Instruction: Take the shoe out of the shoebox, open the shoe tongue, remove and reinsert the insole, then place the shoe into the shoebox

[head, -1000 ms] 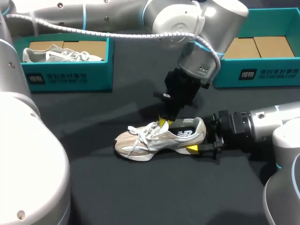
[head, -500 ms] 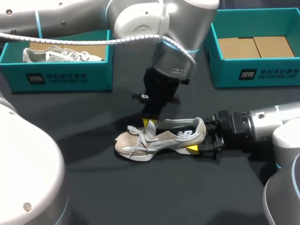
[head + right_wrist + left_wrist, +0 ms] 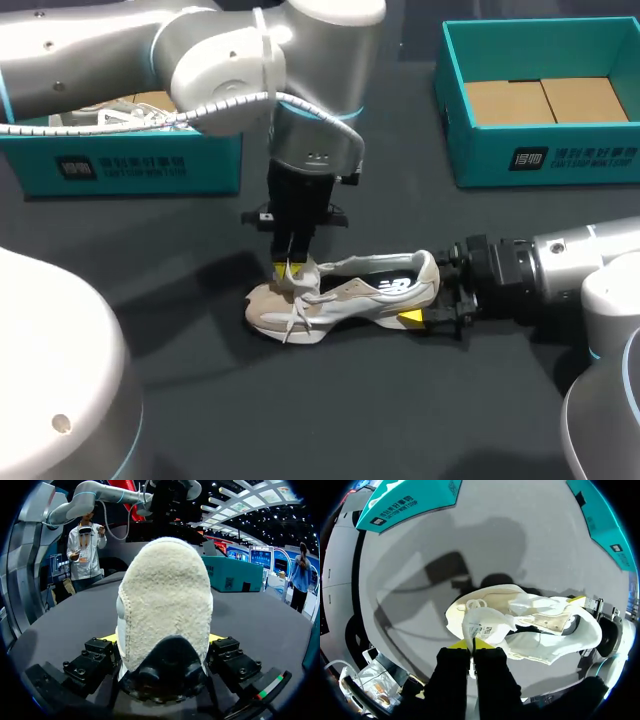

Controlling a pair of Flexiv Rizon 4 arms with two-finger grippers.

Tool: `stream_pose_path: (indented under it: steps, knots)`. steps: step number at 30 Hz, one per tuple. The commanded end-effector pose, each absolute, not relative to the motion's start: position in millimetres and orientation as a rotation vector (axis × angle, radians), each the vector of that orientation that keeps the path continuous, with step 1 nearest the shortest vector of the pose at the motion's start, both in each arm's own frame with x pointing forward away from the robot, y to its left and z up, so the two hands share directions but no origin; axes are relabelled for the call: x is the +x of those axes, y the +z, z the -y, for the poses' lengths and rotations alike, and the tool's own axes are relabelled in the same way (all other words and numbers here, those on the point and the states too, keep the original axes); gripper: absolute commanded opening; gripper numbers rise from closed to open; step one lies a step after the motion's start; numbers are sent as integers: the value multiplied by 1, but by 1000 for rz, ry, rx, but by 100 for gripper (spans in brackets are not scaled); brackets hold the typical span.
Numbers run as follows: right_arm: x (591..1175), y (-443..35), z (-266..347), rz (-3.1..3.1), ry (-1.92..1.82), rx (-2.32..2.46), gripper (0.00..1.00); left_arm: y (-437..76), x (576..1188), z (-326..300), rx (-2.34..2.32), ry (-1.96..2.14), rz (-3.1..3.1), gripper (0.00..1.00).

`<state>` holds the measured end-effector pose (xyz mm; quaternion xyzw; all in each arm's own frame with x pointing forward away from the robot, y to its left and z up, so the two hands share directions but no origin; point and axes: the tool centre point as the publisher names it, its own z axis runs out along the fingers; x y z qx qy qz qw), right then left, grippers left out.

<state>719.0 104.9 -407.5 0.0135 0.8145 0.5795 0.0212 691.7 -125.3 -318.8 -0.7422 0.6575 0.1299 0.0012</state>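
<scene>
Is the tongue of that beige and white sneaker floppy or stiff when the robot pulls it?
Probably floppy: the tongue curls over limply where the left gripper pinches it. The beige and white sneaker likely won't tip or slide, since the right gripper clamps its heel from both sides.

From overhead, our left arm [image 3: 230, 70] covers most of the ten o'clock shoebox [image 3: 130, 165]; we glimpse only a sliver of the sneaker [image 3: 120, 118] inside. The two o'clock shoebox [image 3: 540, 150] runs off the right edge. Our right pincer [image 3: 428, 295] shows one yellow tip, the other lost behind the shoe [image 3: 350, 295]. At our left pincer [image 3: 474, 646], past the pinched tongue [image 3: 485, 622], the insole can't be made out.
</scene>
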Motion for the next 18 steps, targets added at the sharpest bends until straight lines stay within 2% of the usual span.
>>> stream_pose_path:
  steps: [1,10,11,13,16,18]
  knots:
    - [718,-408,-105,-2526,1793,43,0,-330,686,117,-2396,256,-2135,0]
    - [718,-408,-105,-2526,1793,43,0,-347,683,106,-2350,290,-2140,0]
    - [718,-408,-105,-2526,1793,43,0,-347,683,104,-2344,298,-2140,7]
    - [718,-408,-105,-2526,1793,43,0,-348,682,101,-2336,307,-2142,9]
    - [718,-408,-105,-2526,1793,43,0,-348,679,94,-2312,329,-2149,20]
    - [718,-408,-105,-2526,1793,43,0,-348,678,90,-2296,336,-2147,38]
